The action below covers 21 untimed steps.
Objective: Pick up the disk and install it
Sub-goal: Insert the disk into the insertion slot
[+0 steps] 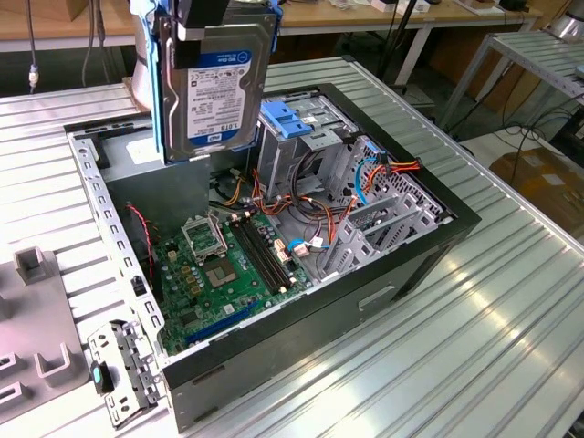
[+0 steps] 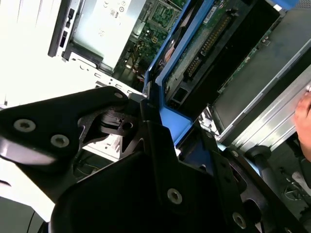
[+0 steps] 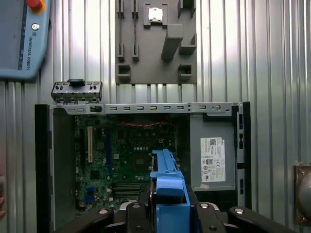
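I find the gripper (image 1: 203, 23) closed on the disk (image 1: 214, 96). It clamps the drive by its upper end, and in the first wrist view black fingers (image 3: 137, 216) sit on either side of the blue side rails.

The disk hangs upright in the air, with its white and blue label facing the exterior view. It is over the far part of the open computer case (image 1: 274, 360), toward the exterior view's left. From the first wrist view, looking down its edge, the drive lines up over the seam between the motherboard (image 3: 121, 155) and the grey power-supply box (image 3: 214, 126). I cannot tell how high it stands above them. The second wrist view shows the drive's underside, with its circuit board and connector.

The drive cage (image 1: 374, 219) stands to the exterior view's right of the disk, apart from it. Its blue latch plate (image 1: 290, 123) is just beside the drive's lower corner as seen there. The disk is not seated in the cage.

The case lies on its side on a ribbed metal table (image 1: 474, 347). A grey fixture plate (image 1: 32, 319) lies on the table at the near left.
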Motion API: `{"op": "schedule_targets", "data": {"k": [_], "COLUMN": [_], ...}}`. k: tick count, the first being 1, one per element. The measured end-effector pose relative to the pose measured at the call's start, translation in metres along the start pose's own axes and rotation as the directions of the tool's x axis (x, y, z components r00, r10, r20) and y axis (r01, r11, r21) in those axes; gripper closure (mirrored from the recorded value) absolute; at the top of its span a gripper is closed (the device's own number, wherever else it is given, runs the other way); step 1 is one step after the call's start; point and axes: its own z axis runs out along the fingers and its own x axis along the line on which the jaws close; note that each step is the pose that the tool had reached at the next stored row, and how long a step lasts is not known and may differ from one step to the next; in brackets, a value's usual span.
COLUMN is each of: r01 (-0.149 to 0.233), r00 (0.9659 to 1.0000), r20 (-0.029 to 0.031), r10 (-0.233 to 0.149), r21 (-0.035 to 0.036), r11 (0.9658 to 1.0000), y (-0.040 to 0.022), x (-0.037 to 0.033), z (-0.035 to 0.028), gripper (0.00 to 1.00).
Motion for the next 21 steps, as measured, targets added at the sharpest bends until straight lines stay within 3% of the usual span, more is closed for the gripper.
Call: {"op": "schedule_targets", "data": {"k": [8, 13, 16, 21], "r01": [0.0, 0.0, 0.0, 0.0], "r00": [1.0, 1.0, 1.0, 1.0], "r20": [0.0, 0.0001, 0.0001, -0.0001], "r10": [0.0, 0.0, 0.0, 0.0], "r21": [-0.0006, -0.0005, -0.0005, -0.0005], "r11": [1.0, 1.0, 1.0, 1.0], "y": [-0.0241, -0.028, -0.0298, -0.0327], "x": [0.0032, 0.0076, 0.0197, 0.0327], "z": [-0.0005, 0.0001, 0.0014, 0.0029], "gripper": [0.63, 0.63, 0.63, 0.63]}}
